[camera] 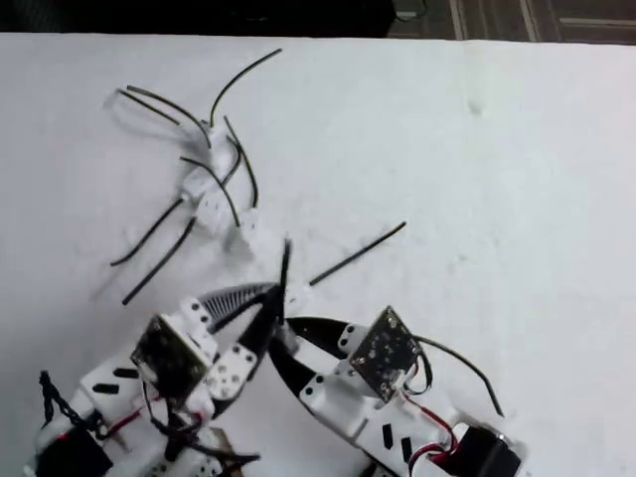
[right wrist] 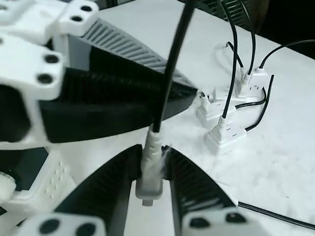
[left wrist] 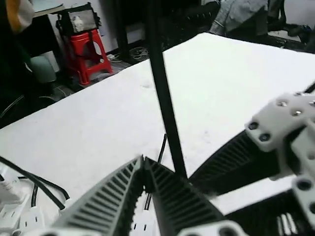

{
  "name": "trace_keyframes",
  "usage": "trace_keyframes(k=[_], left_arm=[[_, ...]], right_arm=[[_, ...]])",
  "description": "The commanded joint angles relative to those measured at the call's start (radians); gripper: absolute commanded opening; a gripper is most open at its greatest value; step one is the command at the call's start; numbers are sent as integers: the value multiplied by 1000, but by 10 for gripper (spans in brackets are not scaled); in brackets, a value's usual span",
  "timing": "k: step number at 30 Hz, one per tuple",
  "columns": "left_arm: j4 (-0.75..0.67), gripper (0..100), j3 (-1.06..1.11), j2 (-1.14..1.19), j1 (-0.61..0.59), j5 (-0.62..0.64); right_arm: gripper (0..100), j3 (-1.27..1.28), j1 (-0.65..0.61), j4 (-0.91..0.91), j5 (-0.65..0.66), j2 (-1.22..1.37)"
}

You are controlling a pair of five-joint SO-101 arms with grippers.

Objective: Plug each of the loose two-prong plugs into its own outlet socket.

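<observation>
My right gripper (right wrist: 150, 158) is shut on a white two-prong plug (right wrist: 149, 172), held prongs down above the table, its black cable (right wrist: 172, 64) rising straight up. In the high view the right gripper (camera: 281, 334) sits near the front middle. My left gripper (left wrist: 145, 166) is shut, tips together, just beside that cable (left wrist: 165, 108); from above the left gripper (camera: 272, 294) points right, close against the right one. A white outlet socket lies on the table just beyond them. Several white outlet sockets (camera: 207, 195) with cables cluster at the back left, also seen as outlet sockets (right wrist: 225, 137).
The white table (camera: 497, 199) stretches wide to the right and back. Black cables (camera: 159, 253) fan out around the outlet cluster. A thin loose cable (camera: 360, 248) runs right from the outlet socket on the table. A red stool (left wrist: 84, 51) stands off the table's far edge.
</observation>
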Motion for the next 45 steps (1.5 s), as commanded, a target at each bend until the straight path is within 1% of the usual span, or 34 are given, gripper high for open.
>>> trace_keyframes(k=[1,4,10,11,13,14,18,21,24,27,30,32,35,38,42,45], left_arm=[[60,23,-54,-5,97,-37],[69,23,-49,-5,134,-61],[74,23,-55,-5,130,-74],[74,23,-58,-5,111,-74],[74,23,-71,-5,21,-72],[74,23,-80,-5,-47,-72],[72,23,-104,-5,-375,-72],[66,23,-97,-5,-593,-72],[68,23,-54,-4,-751,-72],[64,23,44,-4,-851,-74],[0,23,187,-4,-915,-83],[-57,23,279,-4,-955,-114],[-123,23,376,-4,-1007,-126],[-144,23,410,-4,-1038,-126],[-140,23,411,-4,-1040,-124],[-138,23,413,-4,-1040,-124]], right_arm=[[17,-5,-8,-24,-5,-2],[17,-5,-8,-24,-5,-2],[17,2,-2,-22,-5,-2],[17,2,-1,-22,-5,-1],[17,2,28,-25,-5,-1],[17,2,48,-27,-5,-1],[16,17,148,-50,-5,35],[16,25,223,-119,-6,145],[16,21,269,-231,-6,306],[16,21,274,-349,-18,470],[16,21,275,-447,-61,616],[16,25,272,-496,-71,696],[16,26,271,-567,-114,802],[16,28,252,-627,-140,891],[16,28,239,-685,-144,995],[16,28,232,-714,-187,1056]])
